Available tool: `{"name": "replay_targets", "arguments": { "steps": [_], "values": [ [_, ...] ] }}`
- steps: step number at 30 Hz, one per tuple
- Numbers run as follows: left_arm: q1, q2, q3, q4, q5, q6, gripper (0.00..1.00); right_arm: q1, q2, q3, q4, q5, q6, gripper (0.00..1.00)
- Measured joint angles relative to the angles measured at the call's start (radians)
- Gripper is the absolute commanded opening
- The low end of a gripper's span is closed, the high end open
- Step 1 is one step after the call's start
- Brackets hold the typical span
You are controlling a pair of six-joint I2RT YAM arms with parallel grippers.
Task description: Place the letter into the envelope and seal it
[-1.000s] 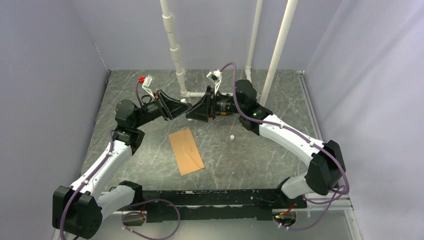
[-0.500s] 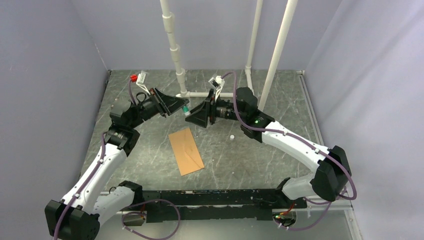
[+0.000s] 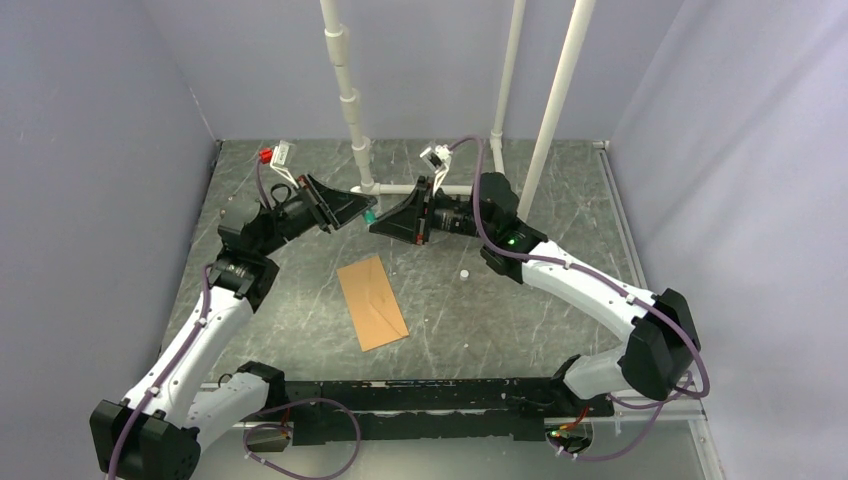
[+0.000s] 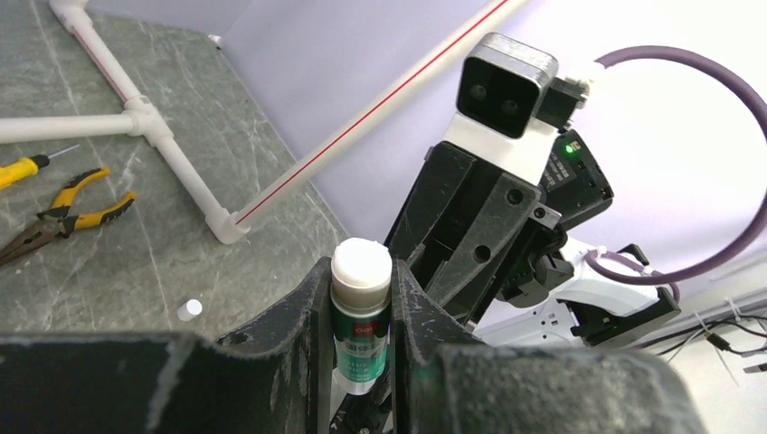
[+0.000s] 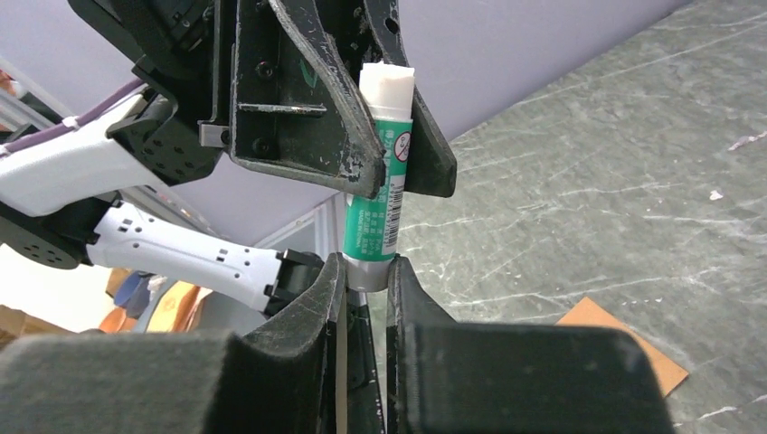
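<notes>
Two grippers share one glue stick [image 5: 378, 190]: left gripper [image 4: 362, 282] clamps its body, right gripper [image 5: 365, 273] pinches its base. The envelope [image 3: 372, 302] lies on the worktop [image 3: 520, 310] below, letter unseen. Sealing, seemingly; next, twist glue back in.

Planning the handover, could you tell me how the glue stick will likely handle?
The glue stick looks like a smooth, rigid plastic cylinder, so it probably resists squeezing but may slip when gripped. Being round, it would likely roll if laid on the table.
</notes>
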Motion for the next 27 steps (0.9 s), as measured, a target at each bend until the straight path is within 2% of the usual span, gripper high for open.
{"name": "replay_targets", "arguments": {
  "steps": [3,8,14,16,18,21,24,27],
  "values": [
    [0.001,0.0,0.0,0.031,0.019,0.0,0.02,-0.004,0.0,0.0,0.025,-0.019,0.031,0.0],
    [0.005,-0.004,0.0,0.123,0.101,0.004,0.02,-0.008,-0.009,-0.019,0.109,-0.077,0.116,0.0],
    [-0.002,-0.035,0.003,0.211,0.186,0.009,0.03,-0.003,-0.018,-0.078,0.317,-0.152,0.28,0.0],
    [-0.004,-0.045,0.012,0.187,0.181,0.021,0.02,0.005,-0.024,-0.079,0.313,-0.146,0.269,0.0],
    [-0.005,-0.051,0.024,0.134,0.164,0.037,0.02,0.023,-0.043,-0.064,0.23,-0.101,0.189,0.0],
    [-0.003,-0.058,0.064,-0.01,0.066,0.07,0.02,0.079,-0.059,0.018,0.012,0.068,-0.014,0.0],
    [0.003,-0.052,0.126,-0.157,-0.066,0.093,0.02,0.165,-0.035,0.134,-0.177,0.34,-0.245,0.0],
    [0.007,-0.013,0.211,-0.299,-0.208,0.111,0.02,0.239,0.04,0.253,-0.278,0.625,-0.428,0.0]
  ]
}}
